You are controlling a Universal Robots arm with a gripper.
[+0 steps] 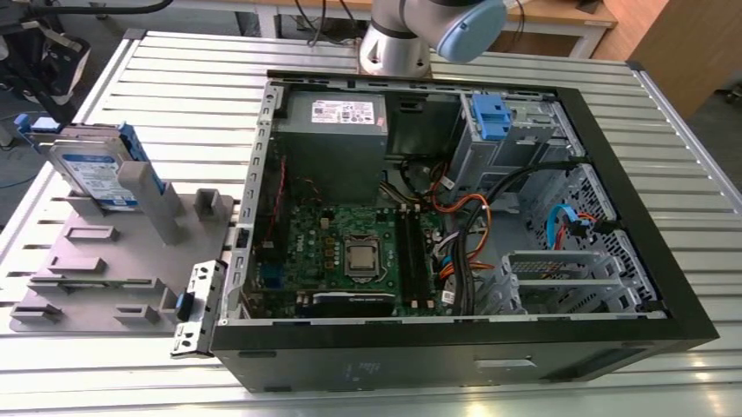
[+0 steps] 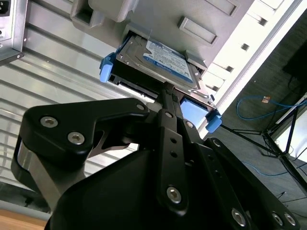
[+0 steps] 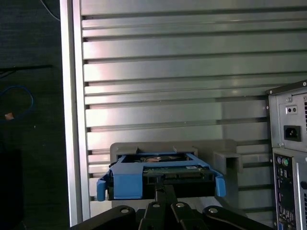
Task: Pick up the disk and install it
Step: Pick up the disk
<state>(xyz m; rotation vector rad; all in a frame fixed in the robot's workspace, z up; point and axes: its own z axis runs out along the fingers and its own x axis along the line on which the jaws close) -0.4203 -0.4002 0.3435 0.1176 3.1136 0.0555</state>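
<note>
**A:** Where is the thing you're after?

**B:** At the exterior view's left. The flat rectangular silver metal disk, blue-labelled and in a blue plastic frame, stands on edge in a slot of the grey moulded plastic holder. In the second wrist view my black gripper sits right at its connector edge. It is closed.

**A:** How do you take it cleanly?

**B:** I'd say grip it centred and square, then draw it straight along the slot so the frame's blue tabs don't snag on the holder walls.

**A:** And to the right?

**B:** The open black metal computer case. It holds a grey power supply box, a green circuit board, orange and black cables, and a grey metal drive cage with a blue handle. The disk is well apart from it.
</note>
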